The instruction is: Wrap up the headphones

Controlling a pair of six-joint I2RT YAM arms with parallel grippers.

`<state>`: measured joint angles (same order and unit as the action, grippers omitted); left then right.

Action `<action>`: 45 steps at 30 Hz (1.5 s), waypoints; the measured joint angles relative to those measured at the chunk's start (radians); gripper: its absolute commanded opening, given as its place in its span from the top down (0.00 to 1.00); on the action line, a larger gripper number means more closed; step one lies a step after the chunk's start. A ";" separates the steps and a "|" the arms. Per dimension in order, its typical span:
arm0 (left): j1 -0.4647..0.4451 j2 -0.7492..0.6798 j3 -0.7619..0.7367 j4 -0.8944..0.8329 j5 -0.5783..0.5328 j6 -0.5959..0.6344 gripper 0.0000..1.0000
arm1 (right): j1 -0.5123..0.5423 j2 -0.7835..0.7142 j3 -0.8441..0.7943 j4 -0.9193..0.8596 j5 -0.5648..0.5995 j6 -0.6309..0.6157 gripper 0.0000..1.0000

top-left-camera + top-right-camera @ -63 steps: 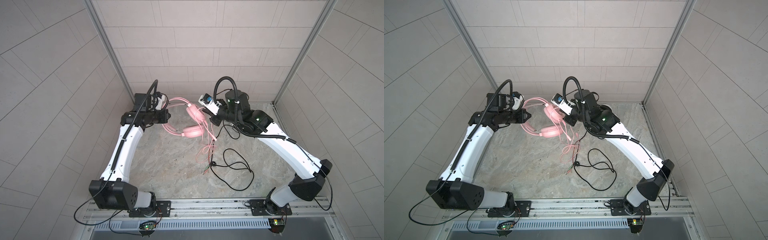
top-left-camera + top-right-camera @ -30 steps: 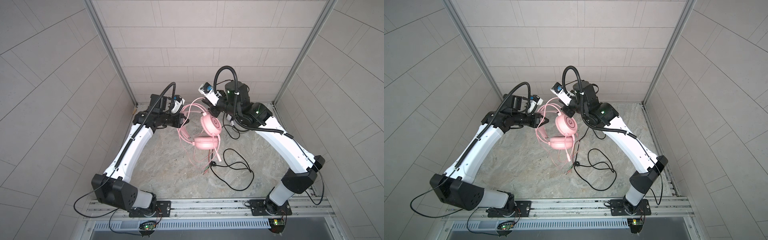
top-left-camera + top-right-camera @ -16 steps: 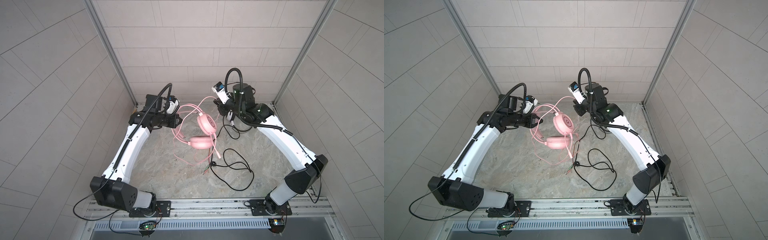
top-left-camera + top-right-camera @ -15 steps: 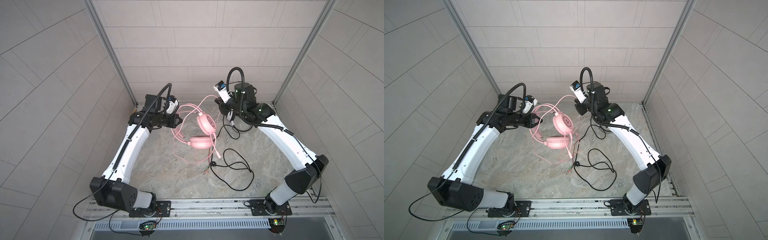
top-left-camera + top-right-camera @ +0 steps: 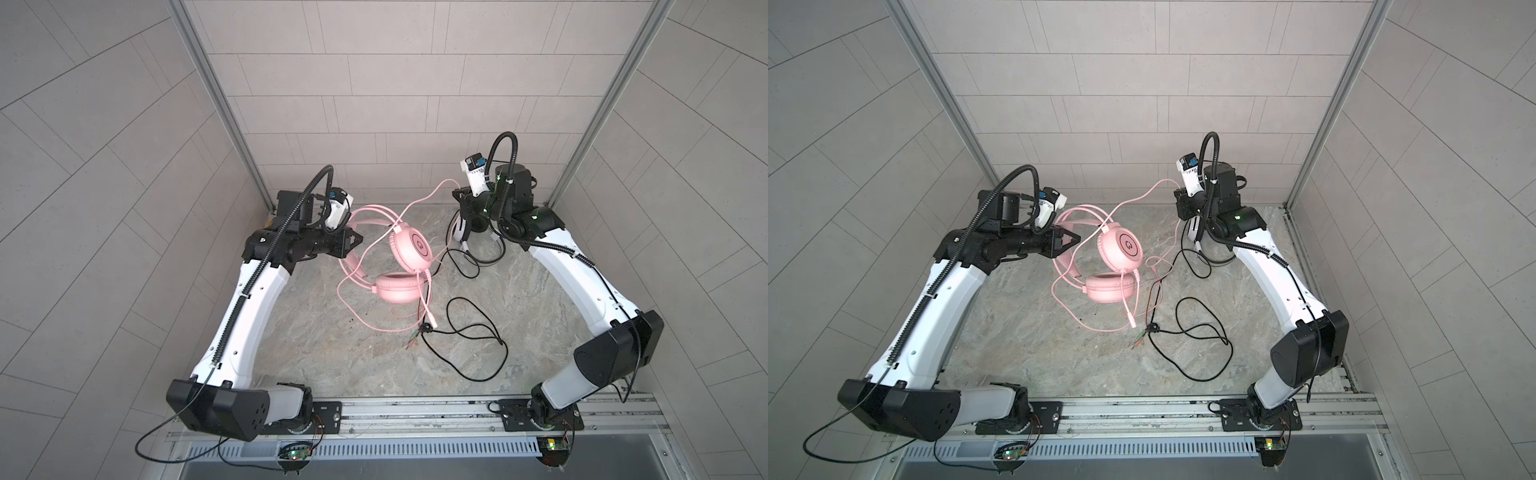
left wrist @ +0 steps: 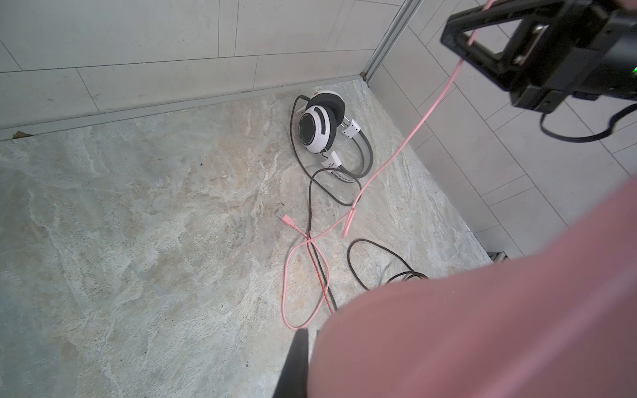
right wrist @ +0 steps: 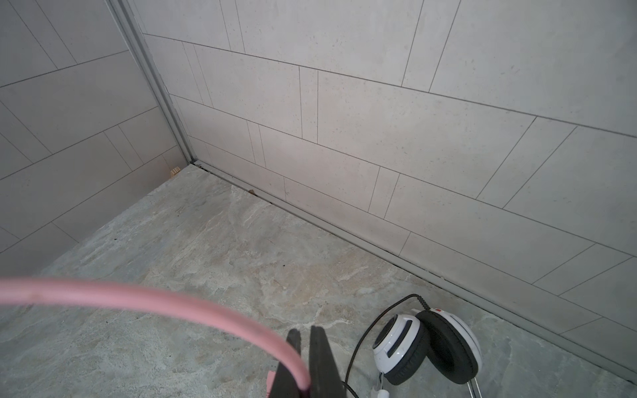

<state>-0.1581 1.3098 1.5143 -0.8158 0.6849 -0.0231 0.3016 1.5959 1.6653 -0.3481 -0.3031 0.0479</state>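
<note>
Stone tabletop (image 5: 332,353): pink headset (image 5: 409,246) sits mid-rear, my left gripper (image 5: 354,240) clamped on its headband. White-and-black headset (image 6: 320,129) lies in the back right corner, under my right arm. Black cable (image 5: 478,332) sprawls loose in front of it. Pink cable (image 5: 419,199) is pinched in my right gripper (image 7: 305,344).

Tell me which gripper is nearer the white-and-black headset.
Right. The right gripper, pinching the pink cable, hangs close above the white-and-black headset by the back wall; the left gripper is across the table, clamped on the pink headset.
</note>
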 measured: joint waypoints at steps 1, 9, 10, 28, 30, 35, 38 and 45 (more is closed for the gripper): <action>0.001 -0.003 0.000 0.001 0.009 -0.006 1.00 | -0.002 0.008 -0.010 0.012 -0.005 0.009 1.00; 0.012 -0.014 0.032 0.006 0.070 -0.056 1.00 | -0.014 0.070 -0.109 0.069 -0.027 0.067 1.00; 0.014 -0.017 0.037 0.006 0.074 -0.061 1.00 | -0.018 0.075 -0.114 0.072 -0.029 0.072 1.00; 0.043 -0.073 0.067 0.056 0.206 -0.173 1.00 | -0.130 0.083 -0.194 0.174 -0.030 0.139 1.00; 0.048 -0.073 0.067 0.065 0.219 -0.188 1.00 | -0.132 0.083 -0.200 0.182 -0.030 0.143 1.00; 0.056 -0.073 0.067 0.093 0.249 -0.222 1.00 | -0.139 0.083 -0.214 0.208 -0.031 0.152 1.00; 0.064 -0.073 0.067 0.113 0.263 -0.243 1.00 | -0.149 0.083 -0.229 0.214 -0.032 0.162 1.00; 0.097 -0.077 0.058 0.187 0.319 -0.311 1.00 | -0.174 0.083 -0.253 0.227 -0.033 0.174 1.00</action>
<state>-0.0612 1.2331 1.5719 -0.6289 1.0042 -0.3336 0.1276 1.6787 1.4128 -0.1211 -0.3359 0.2214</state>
